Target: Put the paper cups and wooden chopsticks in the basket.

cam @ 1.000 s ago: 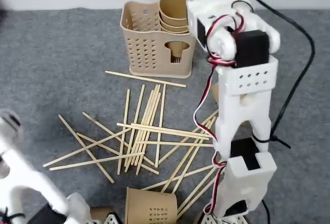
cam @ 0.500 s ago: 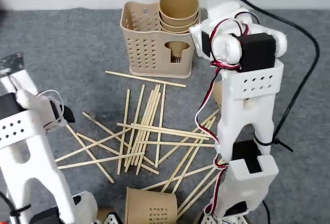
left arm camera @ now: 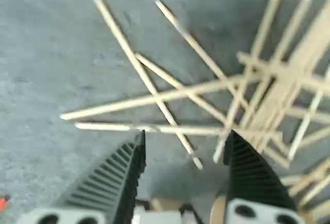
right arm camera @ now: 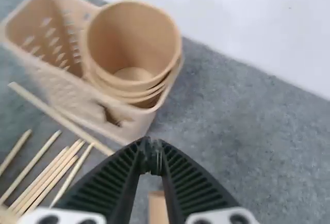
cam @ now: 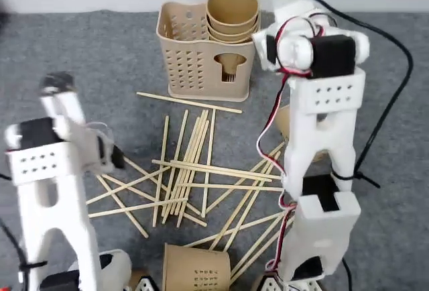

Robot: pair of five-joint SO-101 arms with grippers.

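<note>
A beige perforated basket [cam: 194, 60] stands at the back with stacked paper cups [cam: 232, 11] in its right compartment. Wooden chopsticks [cam: 191, 167] lie scattered over the grey mat in front of it. One paper cup [cam: 196, 269] lies on its side at the front edge, and another cup [cam: 284, 121] peeks out behind the right arm. My left gripper [left arm camera: 185, 137] hangs open just above the left end of the chopsticks [left arm camera: 154, 97], holding nothing. My right gripper [right arm camera: 151, 157] is shut and empty, in front of the basket [right arm camera: 36, 38] and its cups [right arm camera: 131, 53].
The tall white right arm [cam: 322, 137] stands over the right part of the chopstick pile. The left arm [cam: 50, 177] rises at the front left. A black cable [cam: 395, 70] runs along the right side. A white wall borders the mat at the back.
The left arm has risen and swung right, bringing its gripper over the left chopsticks. The right arm has lowered slightly near the basket.
</note>
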